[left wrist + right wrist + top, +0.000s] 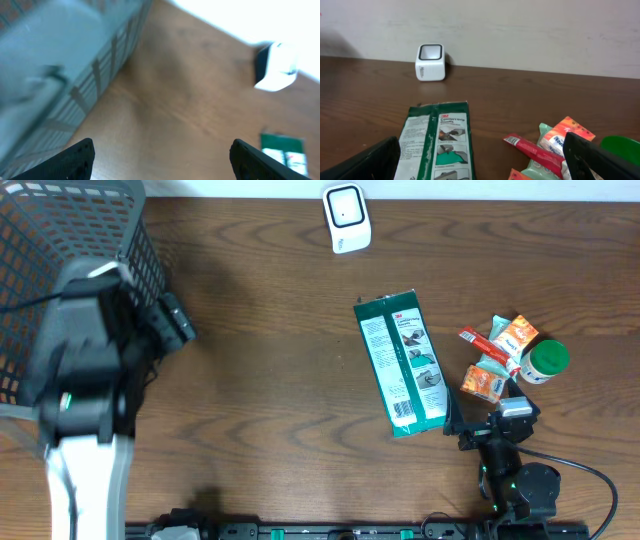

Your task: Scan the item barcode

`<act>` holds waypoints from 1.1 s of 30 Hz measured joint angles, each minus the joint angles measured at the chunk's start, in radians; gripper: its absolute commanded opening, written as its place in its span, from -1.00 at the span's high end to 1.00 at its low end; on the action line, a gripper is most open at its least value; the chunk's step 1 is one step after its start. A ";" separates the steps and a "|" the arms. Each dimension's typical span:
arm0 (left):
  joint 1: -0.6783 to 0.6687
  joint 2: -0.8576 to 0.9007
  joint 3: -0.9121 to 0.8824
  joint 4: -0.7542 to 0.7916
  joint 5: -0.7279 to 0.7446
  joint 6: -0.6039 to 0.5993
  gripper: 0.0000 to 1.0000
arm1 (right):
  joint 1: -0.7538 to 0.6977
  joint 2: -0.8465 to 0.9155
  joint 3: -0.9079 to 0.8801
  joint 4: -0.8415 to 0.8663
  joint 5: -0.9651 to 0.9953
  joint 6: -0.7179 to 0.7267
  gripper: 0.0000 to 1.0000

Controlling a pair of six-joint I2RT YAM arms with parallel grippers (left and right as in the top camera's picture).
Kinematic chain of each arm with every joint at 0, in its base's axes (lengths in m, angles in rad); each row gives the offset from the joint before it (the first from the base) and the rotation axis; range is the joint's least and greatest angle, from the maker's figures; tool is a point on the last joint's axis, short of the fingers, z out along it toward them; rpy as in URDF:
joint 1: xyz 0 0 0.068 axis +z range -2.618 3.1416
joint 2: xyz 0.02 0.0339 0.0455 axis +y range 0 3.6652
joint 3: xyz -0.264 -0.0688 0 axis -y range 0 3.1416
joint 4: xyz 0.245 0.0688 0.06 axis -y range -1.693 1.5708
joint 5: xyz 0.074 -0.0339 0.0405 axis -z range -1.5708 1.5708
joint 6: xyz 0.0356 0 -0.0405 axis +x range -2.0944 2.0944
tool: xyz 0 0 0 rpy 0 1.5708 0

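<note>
A green 3M package [402, 365] lies flat on the brown table [270, 410], right of centre, with the white scanner [345, 218] well apart from it at the far edge. The right claw [485, 420] sits wide and empty just beside the package's near end, next to a pile of small packets [495, 355]. The left claw [173, 320], also wide and empty, hangs beside a grey mesh basket [60, 240].

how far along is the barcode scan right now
Nothing looks done: the green 3M package lies flat, apart from the white scanner. Nothing is in hand: the left end effector and right end effector are open and empty, the right one near the package. Left: grasp the package and present its barcode to the scanner.
</note>
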 measured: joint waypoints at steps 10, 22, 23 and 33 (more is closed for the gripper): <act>0.000 -0.332 0.000 -0.014 0.000 0.000 -0.75 | 0.000 0.000 0.000 0.000 0.000 0.000 -0.99; -0.038 -0.745 -0.026 -0.068 -0.006 0.000 -0.75 | 0.000 0.000 0.000 0.000 0.000 0.000 -0.99; -0.042 -0.772 -0.040 -0.068 -0.006 0.000 -0.75 | 0.000 0.000 0.000 0.000 0.000 0.000 -0.98; -0.048 -0.969 -0.358 0.161 -0.016 0.000 -0.75 | 0.000 0.000 0.000 0.000 0.000 0.000 -0.98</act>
